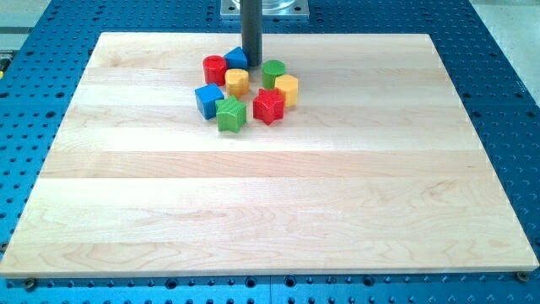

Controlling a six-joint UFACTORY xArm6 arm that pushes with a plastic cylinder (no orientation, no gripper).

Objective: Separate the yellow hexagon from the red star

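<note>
Green star [230, 114] sits beside red star [268, 106], yellow hexagon [287, 89] touching.

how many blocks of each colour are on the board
red blocks: 2, a cylinder and a star
blue blocks: 2
yellow blocks: 2
green blocks: 2
total: 8

Yellow hexagon [287, 89] touches red star [268, 106] (green cylinder [272, 73] just behind); its right side lies open.

Rod upright — my tip [252, 64] down at board height, view's top.
</note>
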